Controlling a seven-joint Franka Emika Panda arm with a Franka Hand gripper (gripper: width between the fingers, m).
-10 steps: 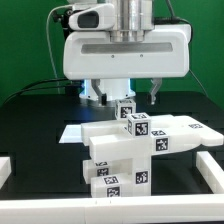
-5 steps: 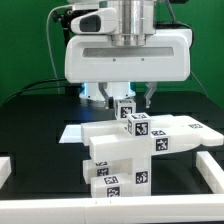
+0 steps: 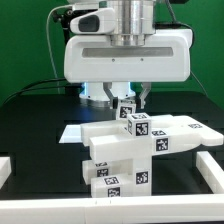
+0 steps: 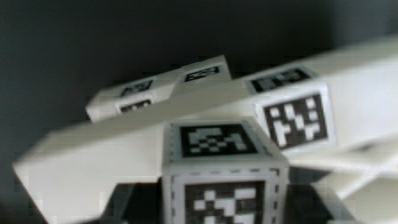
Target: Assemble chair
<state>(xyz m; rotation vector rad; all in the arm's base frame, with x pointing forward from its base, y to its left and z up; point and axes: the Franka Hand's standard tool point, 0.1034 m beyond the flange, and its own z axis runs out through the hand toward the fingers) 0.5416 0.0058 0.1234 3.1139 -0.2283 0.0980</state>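
Note:
The chair parts form one glossy white blocky stack (image 3: pixel 120 160) with black-and-white tags, in the middle of the black table. A tagged upright bar (image 3: pixel 126 108) rises from the stack's top. My gripper (image 3: pixel 129 98) hangs straight above, its two dark fingers (image 3: pixel 142 95) pressed to the bar's opposite sides. In the wrist view the bar's tagged end (image 4: pixel 222 150) fills the space between the fingers (image 4: pixel 139 195) of the gripper (image 4: pixel 231 205), with a wider tagged panel (image 4: pixel 285 105) and a flat panel (image 4: pixel 107 150) behind it.
The marker board (image 3: pixel 72 131) lies flat on the table at the exterior view's left of the stack. White rails edge the table at the left (image 3: pixel 8 166), right (image 3: pixel 212 166) and front (image 3: pixel 60 207). Green walls stand behind.
The fingers have drawn in from wide apart and now press the upright bar's sides. The arm and the chair parts have stayed where they were.

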